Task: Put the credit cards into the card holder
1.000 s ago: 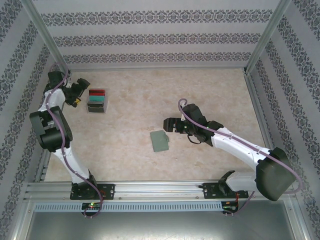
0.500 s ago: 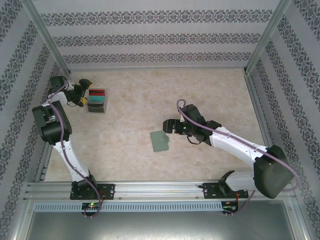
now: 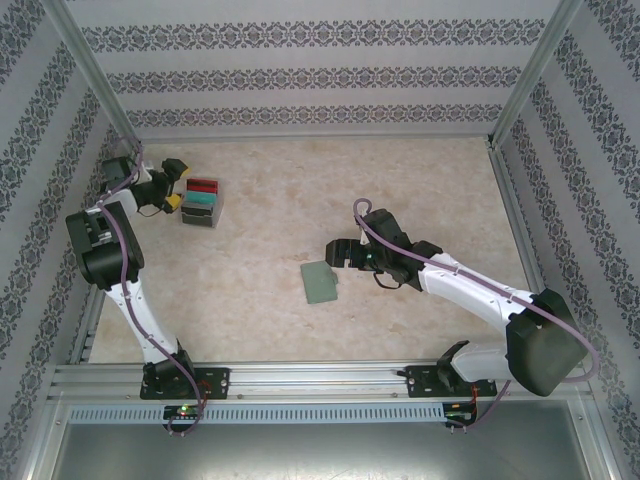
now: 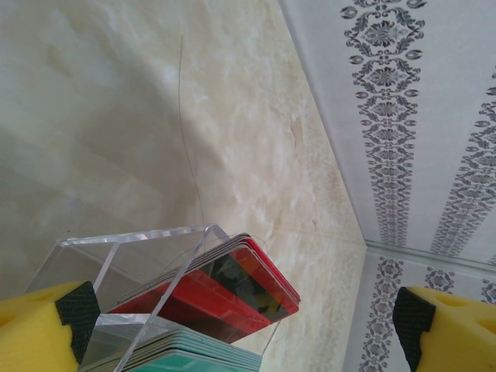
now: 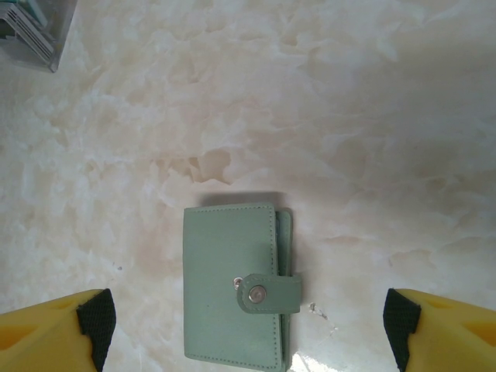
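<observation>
1. Near edge: a metal rail (image 3: 320,380) is running the table's width and carrying both arm bases.
2. The card holder (image 3: 320,283) (image 5: 236,287) is lying flat and closed on the table (image 3: 430,180), near-centre, with its snap strap (image 5: 267,294) fastened. Bare surface is showing on all its sides.
3. The right gripper (image 3: 336,250) (image 5: 248,322) is hanging just beyond the holder's far right corner, fingers spread wide and gripping nothing.
4. Middle ground: open marbled tabletop is stretching from the holder to the far and right walls, with nothing standing on it.
5. Far left: a clear slotted tray (image 3: 203,217) (image 4: 139,240) is standing well apart from the holder, holding the credit cards (image 3: 202,186) (image 4: 225,291), red behind teal.
6. The left gripper (image 3: 172,192) (image 4: 246,322) is sitting just left of the tray, released, its yellow pads flanking the tray's far left corner. The left wall (image 3: 50,150) is crowding in close behind it.
7. The patterned back wall (image 3: 320,70) is closing the far edge.
</observation>
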`<action>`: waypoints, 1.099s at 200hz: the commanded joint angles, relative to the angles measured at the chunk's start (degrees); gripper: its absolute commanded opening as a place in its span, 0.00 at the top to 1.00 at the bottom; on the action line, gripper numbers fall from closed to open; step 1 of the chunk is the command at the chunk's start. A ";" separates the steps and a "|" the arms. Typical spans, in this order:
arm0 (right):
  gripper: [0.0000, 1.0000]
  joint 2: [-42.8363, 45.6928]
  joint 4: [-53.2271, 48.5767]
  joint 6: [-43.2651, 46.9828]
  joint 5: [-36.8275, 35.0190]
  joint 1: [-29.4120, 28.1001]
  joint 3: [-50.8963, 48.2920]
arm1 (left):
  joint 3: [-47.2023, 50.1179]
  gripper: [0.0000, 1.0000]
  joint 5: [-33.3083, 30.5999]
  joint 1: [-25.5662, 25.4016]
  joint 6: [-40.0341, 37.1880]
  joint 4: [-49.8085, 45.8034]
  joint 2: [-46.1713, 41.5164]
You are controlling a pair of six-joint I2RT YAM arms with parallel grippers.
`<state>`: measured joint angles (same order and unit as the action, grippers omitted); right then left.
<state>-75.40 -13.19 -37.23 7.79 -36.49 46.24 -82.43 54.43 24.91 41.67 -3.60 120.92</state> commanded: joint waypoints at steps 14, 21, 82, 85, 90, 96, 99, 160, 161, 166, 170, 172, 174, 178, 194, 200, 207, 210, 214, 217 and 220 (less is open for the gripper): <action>0.09 0.58 -0.33 -0.94 0.21 -0.29 0.28 | -0.31 0.00 3.67 -1.77 -0.82 1.40 -0.70; 0.09 0.62 -0.13 -1.10 0.11 -0.33 0.08 | -0.44 0.00 3.77 -1.92 -0.89 1.33 -0.60; 0.09 -0.09 -0.29 -0.83 0.05 -0.32 0.52 | -0.61 0.00 5.05 -3.80 -1.28 1.62 -0.25; 0.09 -0.10 -0.32 -0.82 0.03 -0.26 0.60 | -0.62 0.00 5.19 -3.94 -1.26 1.65 -0.25; 0.09 -0.18 -0.24 -0.83 0.00 -0.27 0.61 | -0.62 0.00 5.39 -4.16 -1.33 1.70 -0.18; 0.09 -0.26 -0.17 -0.82 0.06 -0.25 0.61 | -0.62 0.00 5.66 -4.50 -1.47 1.67 -0.16; 0.09 -0.28 -0.09 -0.82 0.01 -0.27 0.61 | -0.68 0.00 5.74 -4.66 -1.49 1.65 -0.17; 0.08 -0.06 -0.42 -0.29 -1.15 -0.23 0.37 | -2.48 0.00 6.83 -8.96 -2.97 -0.18 1.39; 0.08 -0.04 -0.43 -0.29 -1.18 -0.20 0.31 | -2.52 0.00 6.83 -9.07 -3.06 -0.23 1.41; 0.08 0.13 -0.29 -0.27 -1.34 -0.15 0.11 | -2.72 0.00 6.87 -9.52 -3.12 -0.33 1.50; 0.08 0.20 -0.18 -0.30 -1.31 -0.01 -0.07 | -2.81 0.00 6.91 -9.83 -3.12 -0.36 1.57; 0.08 0.24 -0.15 -0.30 -1.34 0.01 -0.13 | -2.93 0.00 6.91 -10.04 -3.14 -0.32 1.63; 0.08 0.25 -0.12 -0.30 -1.26 0.06 -0.21 | -2.98 0.00 6.98 -10.27 -3.17 -0.33 1.67; 0.08 0.33 -0.10 -0.26 -1.16 0.16 -0.33 | -3.12 0.00 7.00 -10.66 -3.14 -0.42 1.74; 0.08 0.42 -0.28 0.08 -1.03 0.42 -0.70 | -3.55 0.00 6.92 -12.16 -2.99 -0.45 1.84; 0.08 0.50 -0.43 0.22 -1.02 0.56 -0.71 | -3.49 0.00 6.94 -12.76 -2.83 -0.44 1.66; 0.08 0.51 -0.67 0.31 -1.02 0.71 -0.71 | -3.39 0.00 7.00 -13.39 -2.42 -0.36 1.47; 0.08 0.59 -0.77 0.29 -1.02 0.83 -0.71 | -3.29 0.00 7.00 -13.69 -2.32 -0.38 1.35; 0.08 0.60 -0.78 0.37 -1.04 0.94 -0.79 | -3.06 0.00 6.78 -14.09 -2.34 -0.65 1.00; 0.08 0.67 -0.93 0.33 -1.03 1.02 -0.75 | -2.78 0.00 6.44 -14.34 -2.41 -0.97 0.80; 0.08 0.64 -0.88 0.32 -1.02 1.10 -0.79 | -2.41 0.00 6.06 -14.58 -2.44 -1.14 0.47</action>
<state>-75.55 -13.28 -37.52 7.79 -36.36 46.24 -84.29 59.57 12.69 40.05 -3.60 122.04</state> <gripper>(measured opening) 0.918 0.995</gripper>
